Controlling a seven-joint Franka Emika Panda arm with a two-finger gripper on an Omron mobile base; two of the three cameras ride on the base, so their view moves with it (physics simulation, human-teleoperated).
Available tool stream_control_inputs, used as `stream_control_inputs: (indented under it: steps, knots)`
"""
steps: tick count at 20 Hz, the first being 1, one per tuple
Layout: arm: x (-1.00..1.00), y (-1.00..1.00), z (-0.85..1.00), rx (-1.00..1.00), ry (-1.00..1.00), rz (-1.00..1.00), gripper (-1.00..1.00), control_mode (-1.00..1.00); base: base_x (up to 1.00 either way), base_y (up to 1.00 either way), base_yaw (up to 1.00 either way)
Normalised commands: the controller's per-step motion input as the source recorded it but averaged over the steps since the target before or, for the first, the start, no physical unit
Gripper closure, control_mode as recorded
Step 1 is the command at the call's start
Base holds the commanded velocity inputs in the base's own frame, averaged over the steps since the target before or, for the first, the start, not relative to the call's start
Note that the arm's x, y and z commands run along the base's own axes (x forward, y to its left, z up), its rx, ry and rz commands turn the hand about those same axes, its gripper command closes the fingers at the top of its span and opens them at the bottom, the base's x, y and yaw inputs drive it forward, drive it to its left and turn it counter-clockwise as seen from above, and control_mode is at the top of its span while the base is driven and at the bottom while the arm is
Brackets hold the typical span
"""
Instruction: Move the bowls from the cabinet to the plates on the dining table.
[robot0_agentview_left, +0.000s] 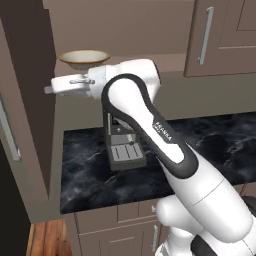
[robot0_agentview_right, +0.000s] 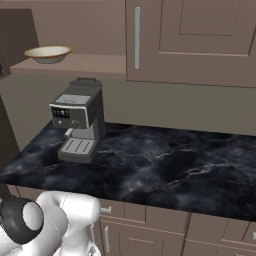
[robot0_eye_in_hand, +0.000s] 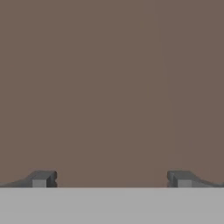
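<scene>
espresso machine (robot0_agentview_right: 79, 127), black marble counter (robot0_agentview_right: 165, 170)

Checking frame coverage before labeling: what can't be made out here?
- Second bowl: the cream bowl sits on the cabinet shelf; the shelf's left part is in frame in the right base view but hidden by the arm in the left base view.
- What the gripper faces: hand view gives flat brown, too close to tell.
- Plates: none in frame.

A kitchen: wall cabinet (robot0_agentview_right: 190, 40), marble counter (robot0_agentview_right: 165, 165), espresso machine (robot0_agentview_right: 80, 125).
</scene>
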Motion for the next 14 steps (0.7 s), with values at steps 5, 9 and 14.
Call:
stream_control_inputs:
  steps: [5,9,14]
  knots:
    - [0.11,0.29,0.0,-0.08,0.0,-0.09,-1.0,-1.0,0.0,0.0,0.0]
    - [0.02,0.06,-0.01,-0.04,0.0,-0.1,-1.0,-1.0,0.0,0.0,0.0]
    - [-0.02,-0.21,0.0,0.01,0.0,-0.1,-1.0,-1.0,0.0,0.0,0.0]
